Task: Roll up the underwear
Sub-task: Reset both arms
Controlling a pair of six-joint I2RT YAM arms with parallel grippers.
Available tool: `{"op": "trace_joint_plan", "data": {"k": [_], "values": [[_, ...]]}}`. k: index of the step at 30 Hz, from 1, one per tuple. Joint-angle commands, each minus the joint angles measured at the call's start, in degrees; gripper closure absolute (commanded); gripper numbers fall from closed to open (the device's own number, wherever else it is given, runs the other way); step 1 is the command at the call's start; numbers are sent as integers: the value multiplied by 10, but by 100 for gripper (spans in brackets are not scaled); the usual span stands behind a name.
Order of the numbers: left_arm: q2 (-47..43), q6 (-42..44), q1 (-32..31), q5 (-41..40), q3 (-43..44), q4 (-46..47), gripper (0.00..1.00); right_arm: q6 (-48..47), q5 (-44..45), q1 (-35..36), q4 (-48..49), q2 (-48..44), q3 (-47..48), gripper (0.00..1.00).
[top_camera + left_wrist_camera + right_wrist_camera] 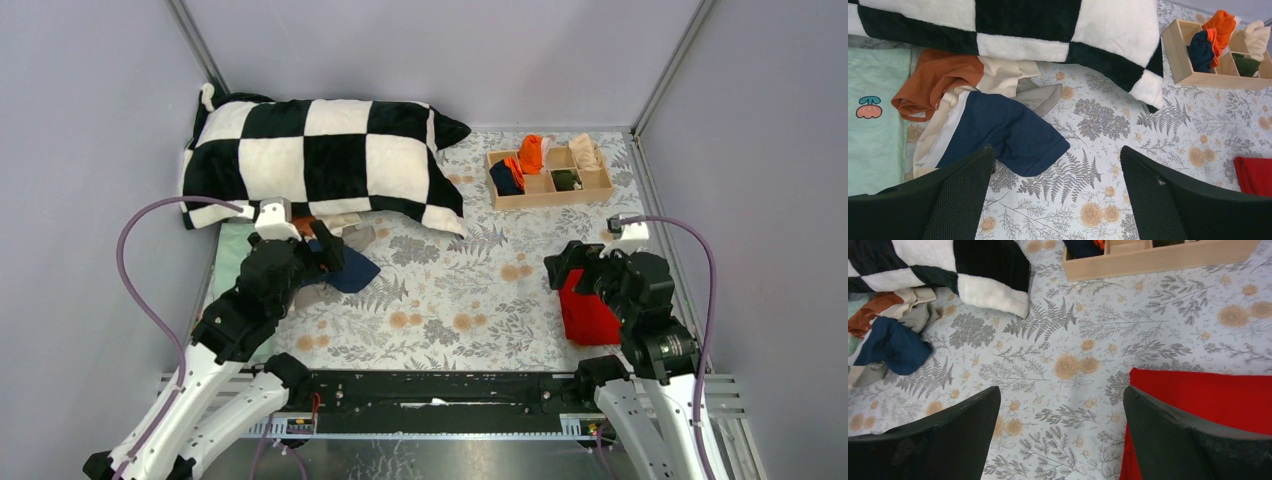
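Observation:
A loose pile of underwear lies on the flowered sheet just below the pillow: a navy pair [1003,130] on top, with rust-brown [933,80], beige [1003,75] and grey [1040,97] pieces under and behind it. In the top view the navy pair [352,272] shows beside my left gripper [325,255]. That gripper [1057,150] hangs open above the pile's near right edge, holding nothing. My right gripper [1062,389] is open over bare sheet, its right finger above the red cloth [1208,400]. Rolled orange [531,152] and navy [507,176] underwear sit in the wooden box [545,198].
The black-and-white checked pillow [320,155] fills the back left. The wooden compartment box also holds a beige roll [585,150] and a dark green one [565,180]. A mint cloth [873,125] lies at the far left. Frame posts and grey walls close in the sides.

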Motion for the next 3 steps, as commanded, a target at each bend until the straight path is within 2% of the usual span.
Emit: {"op": "trace_joint_plan", "data": {"k": [1,3], "values": [[-3,19,5,12,-2,8,1,-38,38,0,25,-23,-12,0],[-5,18,5,9,-2,10,1,-41,52,0,22,-30,-16,0]]}}
